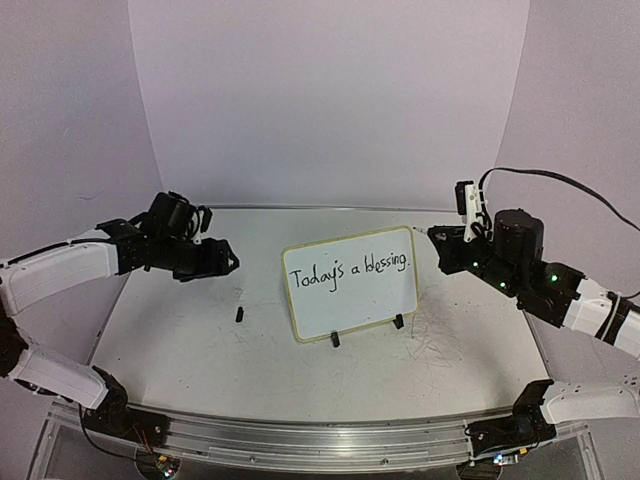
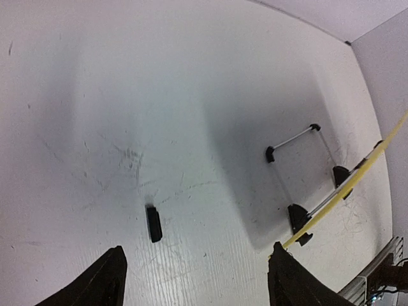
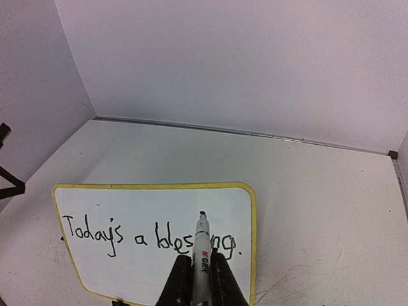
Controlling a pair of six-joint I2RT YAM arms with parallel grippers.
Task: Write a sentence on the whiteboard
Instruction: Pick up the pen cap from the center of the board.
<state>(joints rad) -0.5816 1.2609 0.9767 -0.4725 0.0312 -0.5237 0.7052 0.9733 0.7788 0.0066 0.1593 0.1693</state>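
The left arm reaches in low from the left, forearm nearly level over the table (image 2: 95, 95). The left claw (image 2: 196, 258) is spread wide with nothing between its fingers. A small black piece (image 2: 153, 224) lies on the tabletop just ahead of it, and the whiteboard (image 1: 350, 308) stands on its clip feet well off to this claw's right. The right arm bends in from the right, and the right claw (image 3: 196, 271) is pinched on a marker (image 3: 202, 245) that points forward. The marker's tip is near the board's upper right corner, beside the end of the sentence (image 1: 350, 271). Whether it touches, I cannot tell.
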